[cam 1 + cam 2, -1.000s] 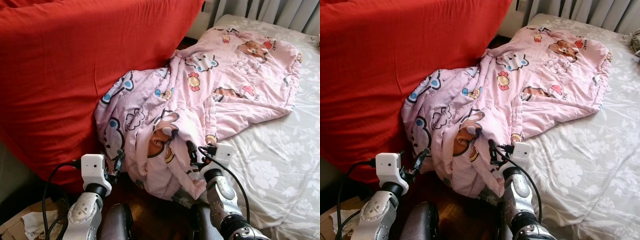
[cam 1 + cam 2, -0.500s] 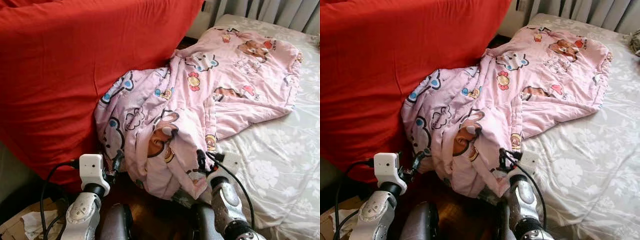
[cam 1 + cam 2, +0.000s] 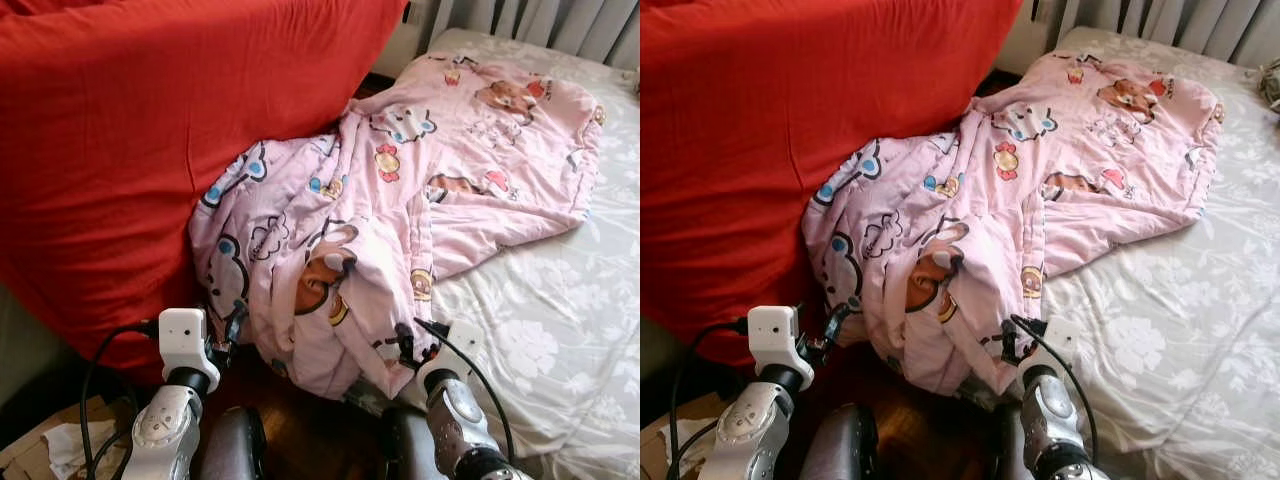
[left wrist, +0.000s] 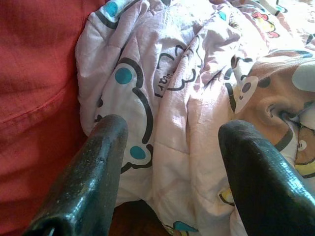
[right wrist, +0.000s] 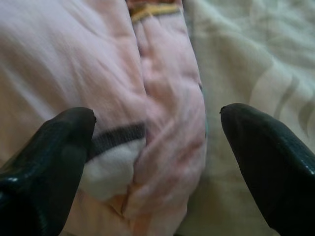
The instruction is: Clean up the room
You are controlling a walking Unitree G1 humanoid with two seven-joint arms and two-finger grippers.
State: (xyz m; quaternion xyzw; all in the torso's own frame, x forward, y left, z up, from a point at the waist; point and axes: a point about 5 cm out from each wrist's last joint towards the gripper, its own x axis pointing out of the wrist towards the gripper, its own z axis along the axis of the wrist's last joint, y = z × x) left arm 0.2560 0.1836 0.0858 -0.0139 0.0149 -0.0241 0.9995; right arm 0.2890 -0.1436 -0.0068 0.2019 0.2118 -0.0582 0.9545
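Pink blanket [image 3: 400,210] slumps off the bed [image 3: 560,340] edge against the red cushion [image 3: 150,130], hanging hem straight ahead of both spread hands; right hand [image 5: 152,147] nearest, left hand [image 4: 167,147] just short.

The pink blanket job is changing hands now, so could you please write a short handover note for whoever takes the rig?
Left gripper: jaws open, at the blanket's bunched end beside the red cushion, holding nothing.
Right gripper: jaws open, straddling a fold at the blanket's edge where it meets the floral bedsheet, not yet closed.
Pink cartoon blanket: crumpled, part on the bed, part hanging toward the floor.
Done: both grippers positioned.
Left: grasp, lift, and spread or fold the blanket.
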